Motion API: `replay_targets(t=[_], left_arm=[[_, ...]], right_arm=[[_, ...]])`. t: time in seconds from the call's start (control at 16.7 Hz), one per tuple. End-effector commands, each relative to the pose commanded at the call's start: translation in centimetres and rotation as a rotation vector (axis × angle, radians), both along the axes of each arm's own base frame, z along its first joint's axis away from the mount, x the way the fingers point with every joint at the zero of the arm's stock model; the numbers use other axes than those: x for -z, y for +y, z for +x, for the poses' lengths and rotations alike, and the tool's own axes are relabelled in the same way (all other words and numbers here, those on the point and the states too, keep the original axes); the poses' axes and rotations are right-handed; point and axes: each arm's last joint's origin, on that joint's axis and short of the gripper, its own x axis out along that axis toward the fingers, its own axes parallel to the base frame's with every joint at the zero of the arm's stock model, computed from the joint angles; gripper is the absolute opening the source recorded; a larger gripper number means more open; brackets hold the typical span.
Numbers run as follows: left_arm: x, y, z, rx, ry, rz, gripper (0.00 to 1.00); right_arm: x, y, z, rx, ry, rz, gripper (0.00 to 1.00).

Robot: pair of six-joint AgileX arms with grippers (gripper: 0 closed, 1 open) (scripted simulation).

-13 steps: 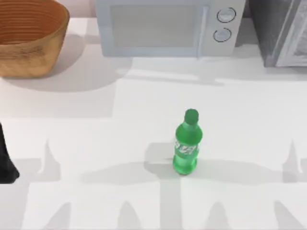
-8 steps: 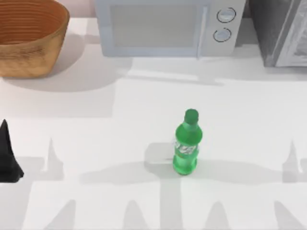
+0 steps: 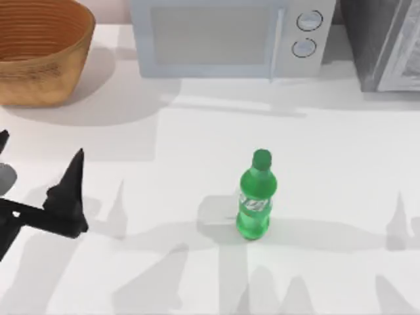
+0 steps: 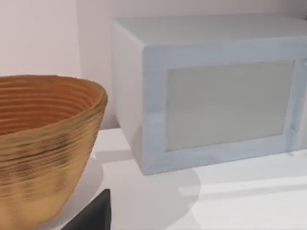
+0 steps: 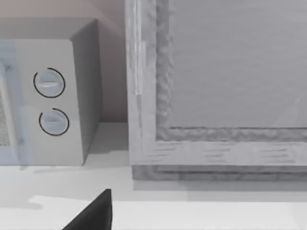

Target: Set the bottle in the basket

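Observation:
The green bottle (image 3: 256,197) stands upright on the white table, a little right of the middle, with its cap on and nothing touching it. The orange-brown wicker basket (image 3: 39,49) sits at the far left corner; the left wrist view looks at its ribbed wall (image 4: 43,143) from close by. My left gripper (image 3: 41,149) hovers open near the table's left edge, in front of the basket and well left of the bottle, with nothing between its fingers. A dark part of my right gripper (image 5: 96,213) shows at the edge of the right wrist view.
A white microwave (image 3: 230,36) stands along the back, right of the basket, with two round knobs (image 5: 50,103). A grey cabinet (image 3: 384,42) fills the far right corner. Open tabletop lies between the left gripper and the bottle.
My left gripper has come in from the left edge, moving right and toward the back. The bottle and basket have stayed put.

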Motion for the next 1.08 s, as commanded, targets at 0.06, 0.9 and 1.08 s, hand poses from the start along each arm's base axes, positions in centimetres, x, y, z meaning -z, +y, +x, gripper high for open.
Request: replay_targets(t=[0.06,0.9,1.08], left_arm=[[0.0,-0.8,0.5,0.041,0.006,0.002,1.0],[8.5,-13.5,3.0,0.441,0.064,0.052,1.0],[10.2,-14.7,2.4,0.473,0.062,0.052,1.0]], right_arm=[[0.0,0.0,0.0,0.0,0.0,0.0,1.0],[0.0,0.0,0.0,0.0,0.0,0.0,1.0],[0.0,0.0,0.0,0.0,0.0,0.0,1.0]])
